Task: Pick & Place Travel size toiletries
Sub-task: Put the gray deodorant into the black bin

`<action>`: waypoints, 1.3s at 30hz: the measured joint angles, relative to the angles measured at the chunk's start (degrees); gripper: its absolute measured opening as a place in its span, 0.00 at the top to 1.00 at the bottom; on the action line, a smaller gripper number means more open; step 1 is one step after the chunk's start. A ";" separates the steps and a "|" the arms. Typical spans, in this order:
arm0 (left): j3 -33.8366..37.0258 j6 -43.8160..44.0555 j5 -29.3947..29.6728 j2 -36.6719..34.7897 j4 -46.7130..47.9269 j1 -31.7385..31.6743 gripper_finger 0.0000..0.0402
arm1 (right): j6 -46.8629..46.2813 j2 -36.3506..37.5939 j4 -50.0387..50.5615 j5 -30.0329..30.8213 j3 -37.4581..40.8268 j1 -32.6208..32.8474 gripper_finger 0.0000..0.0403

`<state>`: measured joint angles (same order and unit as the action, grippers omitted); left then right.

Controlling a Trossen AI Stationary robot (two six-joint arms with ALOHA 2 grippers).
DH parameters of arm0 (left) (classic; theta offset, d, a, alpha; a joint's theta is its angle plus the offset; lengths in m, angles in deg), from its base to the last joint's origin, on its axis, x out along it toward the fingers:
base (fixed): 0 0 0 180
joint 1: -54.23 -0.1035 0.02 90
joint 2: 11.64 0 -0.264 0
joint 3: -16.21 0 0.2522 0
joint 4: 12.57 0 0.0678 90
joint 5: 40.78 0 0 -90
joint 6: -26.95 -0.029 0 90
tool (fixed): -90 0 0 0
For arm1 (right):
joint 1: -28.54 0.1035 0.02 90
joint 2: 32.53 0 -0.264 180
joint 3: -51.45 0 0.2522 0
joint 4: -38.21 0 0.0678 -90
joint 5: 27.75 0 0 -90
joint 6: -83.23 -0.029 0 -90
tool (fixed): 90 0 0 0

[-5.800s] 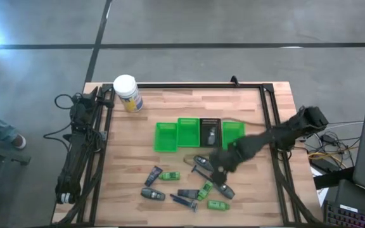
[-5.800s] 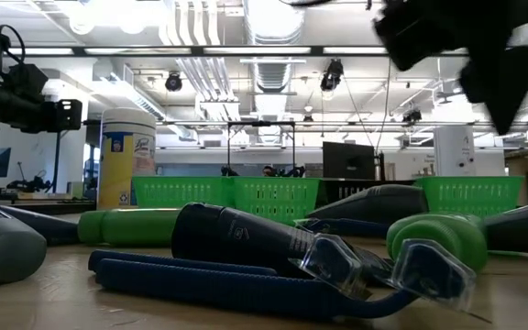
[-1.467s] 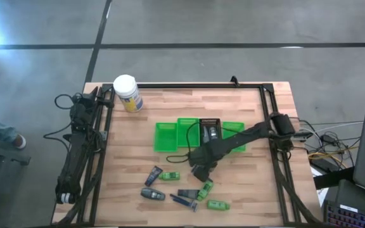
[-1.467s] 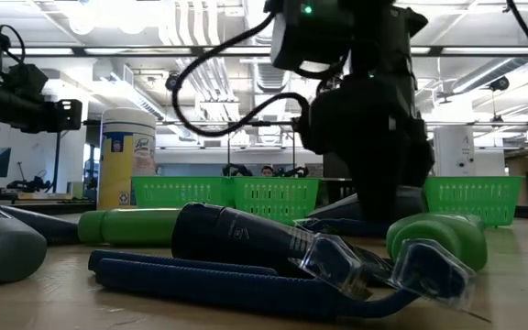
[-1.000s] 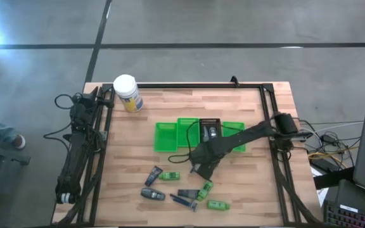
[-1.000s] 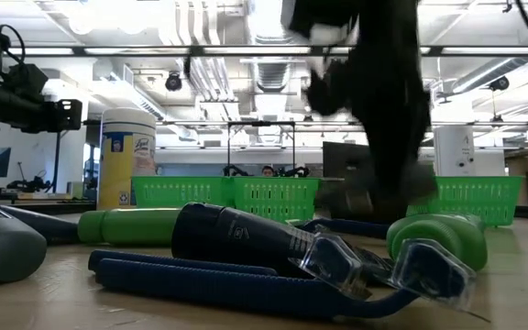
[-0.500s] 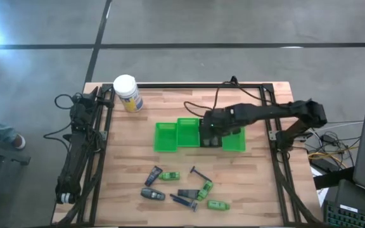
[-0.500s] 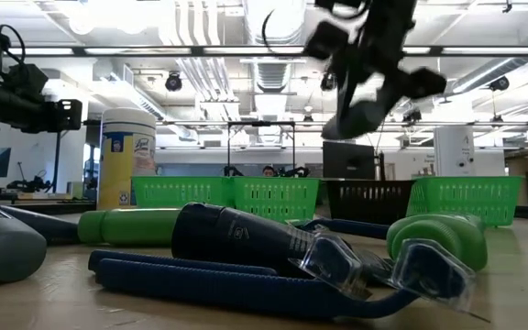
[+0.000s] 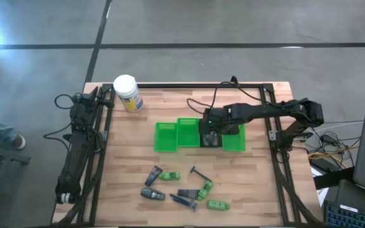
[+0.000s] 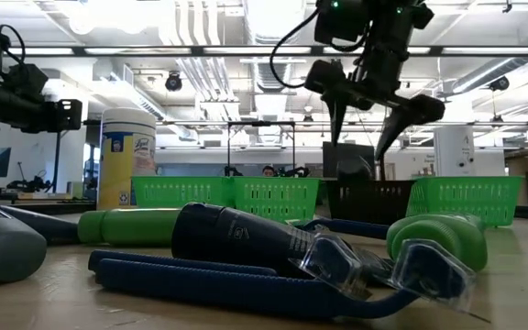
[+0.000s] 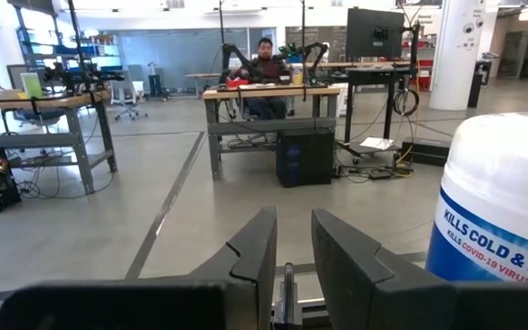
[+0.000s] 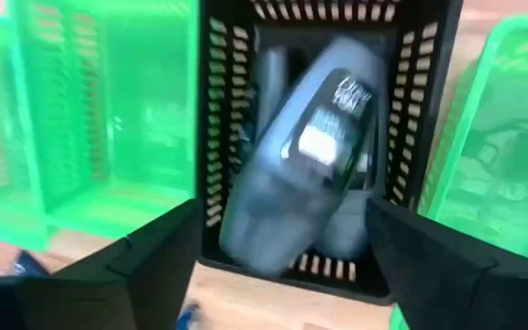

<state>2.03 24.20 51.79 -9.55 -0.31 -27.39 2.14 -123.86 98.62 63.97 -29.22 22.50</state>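
Note:
My right gripper (image 9: 211, 131) (image 10: 363, 137) hangs open above the black bin (image 9: 210, 121), fingers pointing down. A dark grey tube (image 12: 305, 165) lies slanted inside that bin between my spread fingers, apart from them. On the near part of the table rest a dark grey tube (image 9: 153, 175), small green bottles (image 9: 170, 176) (image 9: 204, 189) (image 9: 218, 205), another dark tube (image 9: 156, 171) and thin razor sticks (image 9: 198, 171) (image 9: 182, 202). My left gripper (image 11: 290, 252) is slightly open and parked at the table's left edge beside the white canister (image 9: 127, 93).
Three green bins (image 9: 165, 136) (image 9: 187, 132) (image 9: 233, 136) stand in a row with the black bin across the table's middle. A black frame rail (image 9: 195, 85) runs along the far and side edges. Bare wood lies between the bins and the scattered items.
My right gripper rose from the near items with a dark grey tube, carried it toward the far edge over the black bin, then opened and let go. The tube has dropped into the black bin.

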 joint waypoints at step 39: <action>-35.41 24.66 -45.72 25.62 21.72 46.73 0.81 | 13.11 0.33 8.49 -1.63 -9.57 0.15 0.23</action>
<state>-33.38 48.86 6.08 16.07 21.41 19.34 15.25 -123.53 107.11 62.34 -38.80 22.65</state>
